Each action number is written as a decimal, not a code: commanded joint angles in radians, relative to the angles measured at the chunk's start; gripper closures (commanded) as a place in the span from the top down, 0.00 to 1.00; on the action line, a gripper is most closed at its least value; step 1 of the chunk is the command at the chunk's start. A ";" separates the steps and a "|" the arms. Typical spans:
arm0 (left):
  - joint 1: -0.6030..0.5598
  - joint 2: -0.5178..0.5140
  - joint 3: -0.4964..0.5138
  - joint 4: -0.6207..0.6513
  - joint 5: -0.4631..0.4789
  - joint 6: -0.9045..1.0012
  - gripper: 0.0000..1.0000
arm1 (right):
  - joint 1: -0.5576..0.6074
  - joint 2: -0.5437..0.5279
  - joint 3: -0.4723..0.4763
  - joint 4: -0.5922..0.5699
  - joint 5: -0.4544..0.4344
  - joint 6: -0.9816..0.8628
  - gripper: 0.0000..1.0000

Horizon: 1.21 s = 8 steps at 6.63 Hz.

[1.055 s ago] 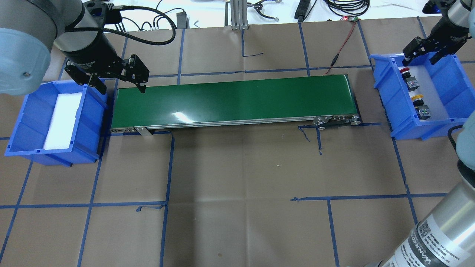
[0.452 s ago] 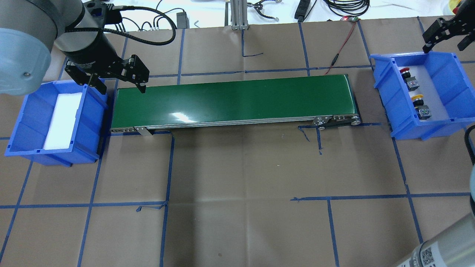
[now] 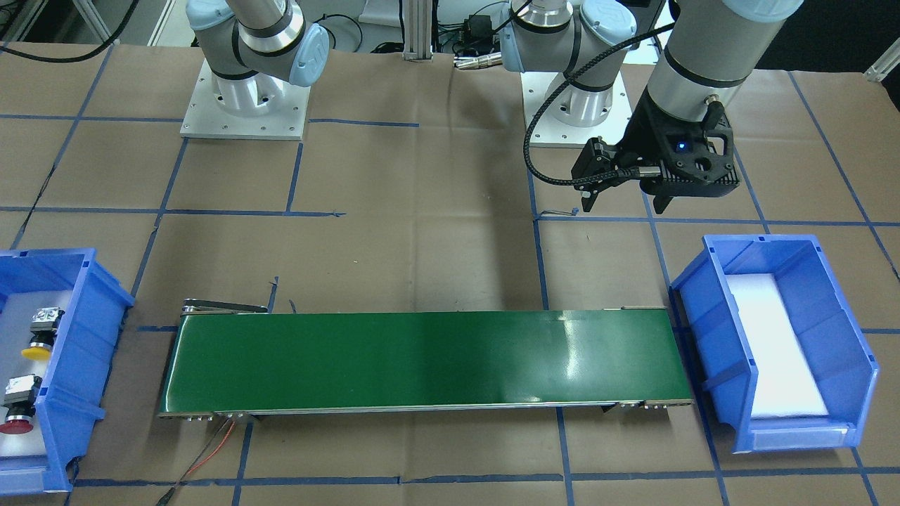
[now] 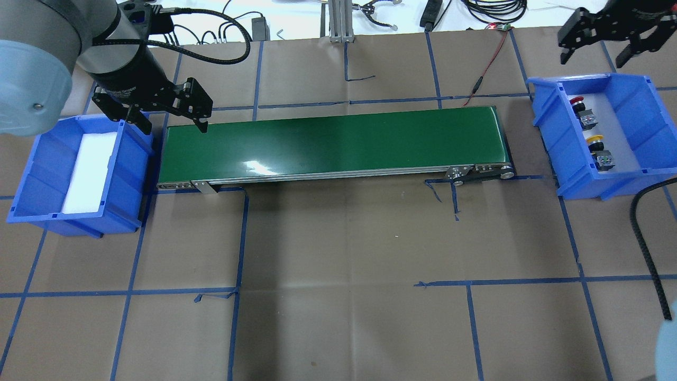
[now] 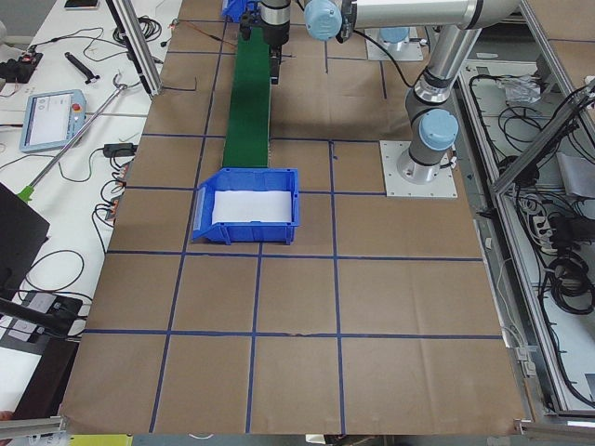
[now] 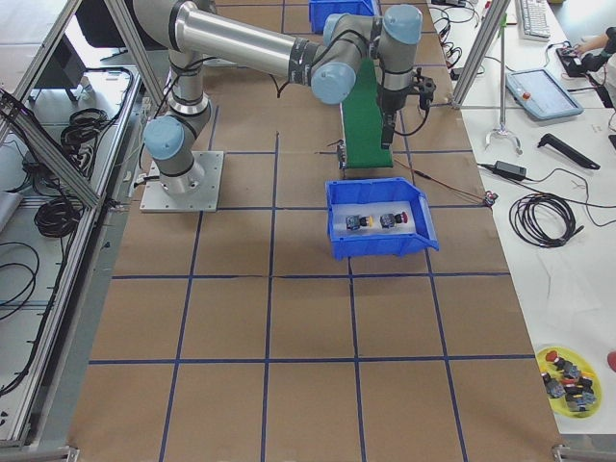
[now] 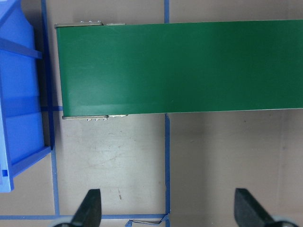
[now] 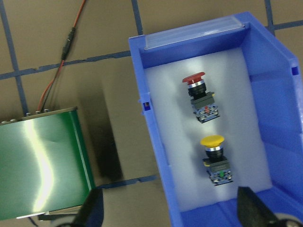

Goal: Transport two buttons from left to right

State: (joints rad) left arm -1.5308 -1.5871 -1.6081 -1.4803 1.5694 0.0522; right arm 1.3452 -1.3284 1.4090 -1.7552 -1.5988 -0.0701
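Both buttons lie on white foam in the right blue bin: the red-capped button at the far end, the yellow-capped button nearer. They also show in the right wrist view, red button and yellow button, and in the front view, yellow button and red button. My right gripper is open and empty, raised above the bin's belt side. My left gripper is open and empty over the bare tabletop on the near side of the belt's left part.
A green conveyor belt runs between the two bins and bears nothing. The left bin holds only a white foam pad. A red wire runs from the belt's right end to the table's far edge. Blue tape lines grid the brown tabletop.
My right gripper has lifted away from the far end of the right bin and swung toward the belt. The buttons and my left arm have not moved.
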 commanded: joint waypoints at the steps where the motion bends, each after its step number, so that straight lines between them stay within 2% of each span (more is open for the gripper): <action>1: 0.000 0.001 0.000 0.000 0.000 0.000 1.00 | 0.176 -0.037 0.008 0.029 -0.033 0.148 1.00; 2: 0.000 0.001 -0.001 0.000 0.000 0.000 1.00 | 0.266 -0.084 0.011 0.095 -0.027 0.218 1.00; 3: 0.000 0.001 -0.001 0.000 0.000 0.000 1.00 | 0.305 -0.097 0.013 0.149 -0.026 0.263 1.00; 4: 0.000 0.001 -0.001 0.000 0.000 0.000 1.00 | 0.308 -0.141 0.015 0.249 -0.023 0.268 1.00; 8: 0.000 0.001 -0.001 0.000 0.000 0.000 1.00 | 0.311 -0.201 0.016 0.322 -0.007 0.270 1.00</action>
State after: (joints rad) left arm -1.5311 -1.5861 -1.6092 -1.4803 1.5693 0.0522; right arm 1.6562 -1.5191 1.4241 -1.4437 -1.6153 0.1997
